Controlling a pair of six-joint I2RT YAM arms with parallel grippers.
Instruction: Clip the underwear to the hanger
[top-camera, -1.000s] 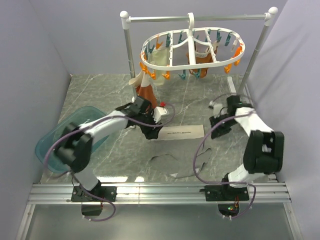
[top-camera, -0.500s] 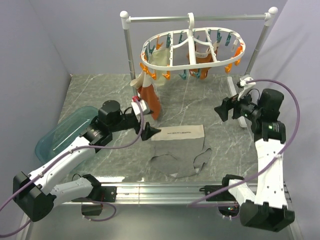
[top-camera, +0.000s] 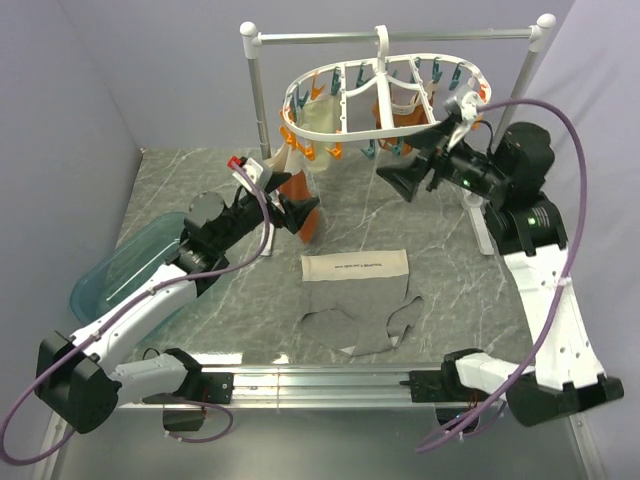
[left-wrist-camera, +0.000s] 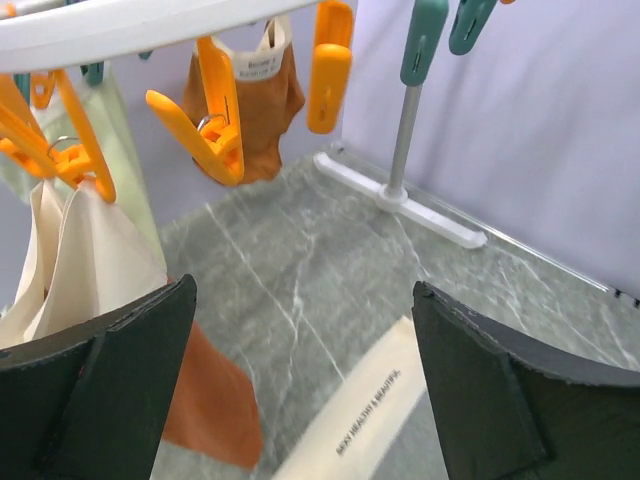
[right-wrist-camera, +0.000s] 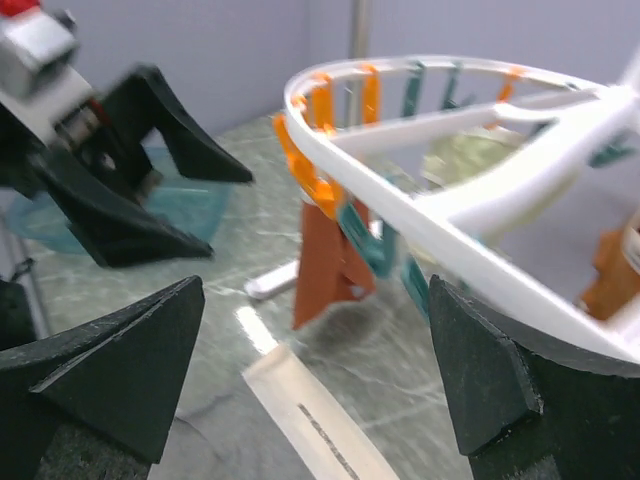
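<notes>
Left gripper (top-camera: 300, 215) and right gripper (top-camera: 393, 183) both gaped wide, empty. The underwear (top-camera: 358, 298) lay flat at six o'clock of the hanger (top-camera: 380, 100), its lower part cut off in both wrist views.

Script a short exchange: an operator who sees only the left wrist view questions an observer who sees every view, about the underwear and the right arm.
Operator: I see only a strip of waistband. Is the underwear held?
Observer: No. The underwear lies spread flat on the table, with nothing gripping it.
Operator: Where is the right gripper?
Observer: The right gripper is raised close to the hanger, jaws open and empty.
</notes>
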